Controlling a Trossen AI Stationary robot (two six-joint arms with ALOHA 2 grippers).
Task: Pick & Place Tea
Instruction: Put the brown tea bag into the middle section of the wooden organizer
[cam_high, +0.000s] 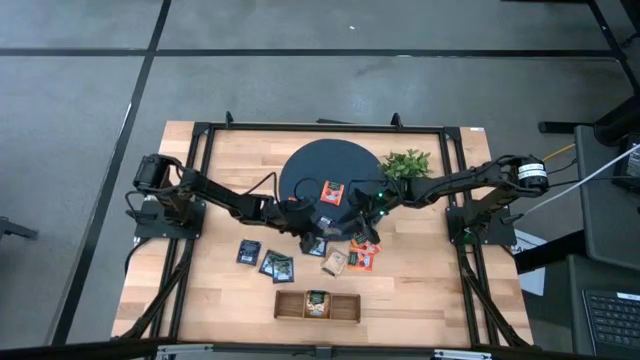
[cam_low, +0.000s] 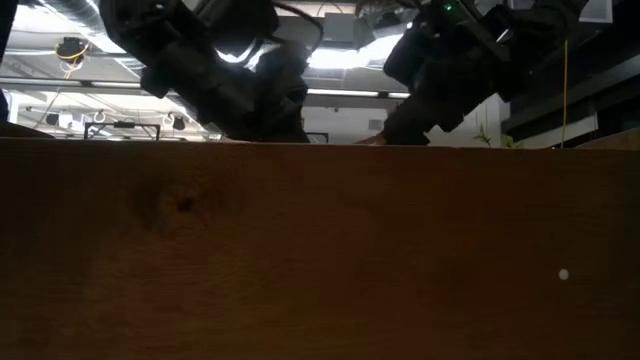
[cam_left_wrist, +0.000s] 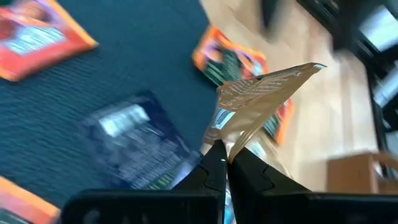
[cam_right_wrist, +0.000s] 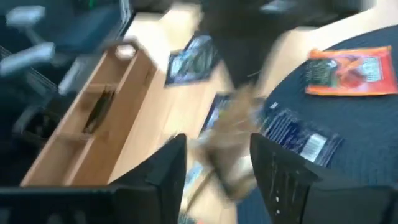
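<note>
While sachets (cam_high: 276, 264) litter the wooden tabletop (cam_high: 420, 300), left pincer (cam_left_wrist: 225, 163) grasps a beige sachet (cam_left_wrist: 255, 102); right pincer (cam_right_wrist: 214, 163) is released.

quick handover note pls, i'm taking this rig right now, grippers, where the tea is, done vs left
Left gripper: shut on a beige sachet, held up over the edge of the dark round mat.
Right gripper: open, empty, close beside it at the mat's front edge.
Tea: two orange sachets on the mat, a navy one next to them; more sachets loose on the table between mat and tray.
Done: one sachet sits in the tray's middle compartment.
Left: place the held sachet, then the rest.
</note>
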